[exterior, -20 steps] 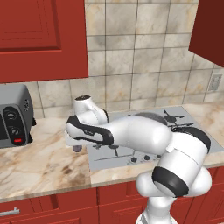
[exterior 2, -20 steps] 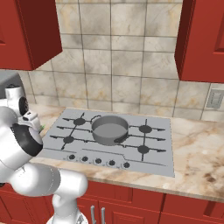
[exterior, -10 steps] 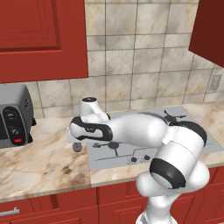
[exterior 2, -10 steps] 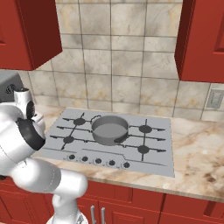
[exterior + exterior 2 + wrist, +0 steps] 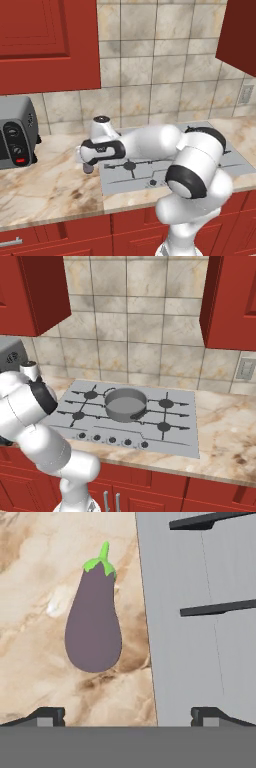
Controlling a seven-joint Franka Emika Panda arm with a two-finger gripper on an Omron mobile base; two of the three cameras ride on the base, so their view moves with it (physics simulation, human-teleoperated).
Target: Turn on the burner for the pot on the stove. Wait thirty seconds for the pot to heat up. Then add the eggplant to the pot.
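The eggplant [image 5: 94,624], dark purple with a green stem cap, lies on the marbled counter just left of the stove's [image 5: 200,652] grey edge. My gripper [image 5: 128,716] hangs over it, open, with both dark fingertips [image 5: 47,716] wide apart and nothing between them. From the left base view my gripper [image 5: 91,159] points down at the eggplant [image 5: 88,169], beside the stove [image 5: 125,176]. The grey pot [image 5: 126,403] sits on a middle burner of the stove [image 5: 175,431], far from the hand. A row of dark knobs [image 5: 111,440] runs along the stove's front.
A grey toaster oven [image 5: 15,132] with a red button stands on the counter to the left of the hand. Red wall cabinets [image 5: 45,40] hang above. Black burner grates [image 5: 217,607] stick up just right of the eggplant. The counter's front edge [image 5: 55,217] is near.
The arm's elbow has swung round and forward while the hand has stayed over the eggplant, a little lower. The jaws have stayed open. The eggplant and pot have not moved.
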